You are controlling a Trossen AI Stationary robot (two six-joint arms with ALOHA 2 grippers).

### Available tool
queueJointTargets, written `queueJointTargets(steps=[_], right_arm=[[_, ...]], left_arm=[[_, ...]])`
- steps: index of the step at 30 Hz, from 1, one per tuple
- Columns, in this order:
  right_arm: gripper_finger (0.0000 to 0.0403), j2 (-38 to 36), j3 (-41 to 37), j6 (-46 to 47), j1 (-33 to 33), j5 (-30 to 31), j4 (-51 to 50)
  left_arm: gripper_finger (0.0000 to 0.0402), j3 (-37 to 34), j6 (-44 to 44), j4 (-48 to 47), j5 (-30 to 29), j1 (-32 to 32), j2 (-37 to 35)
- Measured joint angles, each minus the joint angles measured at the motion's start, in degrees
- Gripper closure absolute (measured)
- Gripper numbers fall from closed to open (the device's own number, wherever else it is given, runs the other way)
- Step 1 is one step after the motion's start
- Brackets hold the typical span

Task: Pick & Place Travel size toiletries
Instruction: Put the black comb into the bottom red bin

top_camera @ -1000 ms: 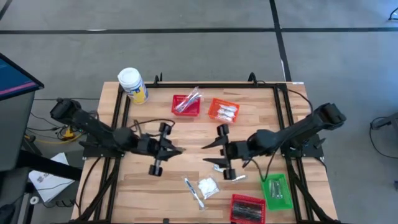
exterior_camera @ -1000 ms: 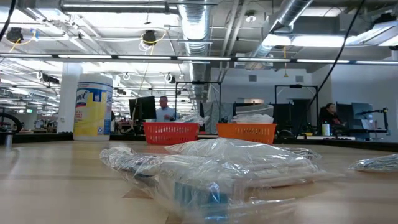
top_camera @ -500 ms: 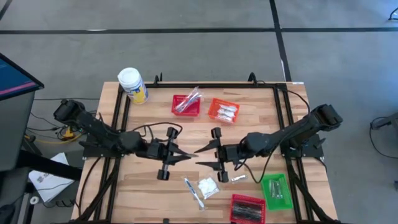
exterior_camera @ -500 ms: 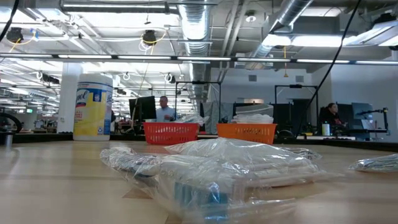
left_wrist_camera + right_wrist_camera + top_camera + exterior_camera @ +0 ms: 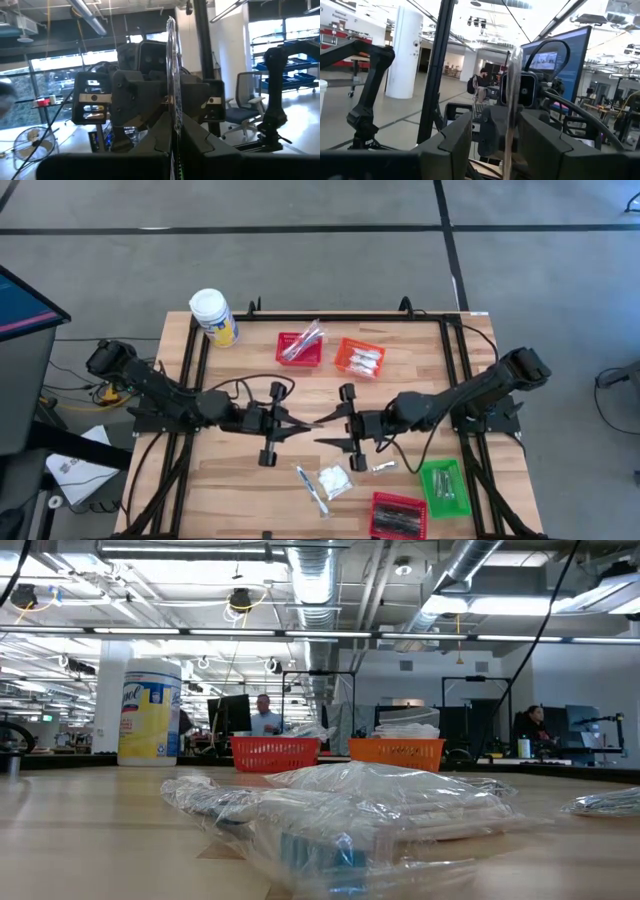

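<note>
Two dark arms meet over the middle of the table (image 5: pixel 240 470), their claws facing tip to tip. The left claw (image 5: pixel 298 423) is pressed together on a thin clear-wrapped packet (image 5: pixel 171 85), seen edge-on between its fingers in the left wrist view. The right claw (image 5: pixel 322 430) stands partly spread, its fingers on either side of that same packet in the right wrist view; whether they touch it cannot be told.

This looks like a handover in mid air. To do it well, the right claw should close firmly on the packet before the left claw lets go, and both should hold level so the slippery wrap does not twist out. Once it is let go, the two arms should draw straight apart.

Counted from above: one packet between the claws. Near the front edge lie one slim stick (image 5: pixel 310 485), one white square packet (image 5: pixel 335 479) and one small silver piece (image 5: pixel 383 467). There are four baskets: a red basket (image 5: pixel 300 348) and an orange basket (image 5: pixel 360 359) toward the back edge, a green basket (image 5: pixel 442 485) and a second red basket (image 5: pixel 399 514) near the front right corner. Each holds toiletries too small to count. One white-lidded jar (image 5: pixel 214 317) stands at the back left corner.
</note>
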Motion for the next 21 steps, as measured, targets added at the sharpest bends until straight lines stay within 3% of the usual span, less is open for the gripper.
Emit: queueJointTargets(steps=[13, 21], right_arm=[[0.025, 0.0, 0.0, 4.3, -2.4, 0.2, -0.8], [0.0286, 0.0, 0.0, 4.4, -2.4, 0.2, -0.8]], left_arm=[[0.0396, 0.0, 1.0, -0.6, -2.7, 0.0, 0.0], [0.0396, 0.0, 1.8, -0.8, -5.5, 0.0, 0.0]])
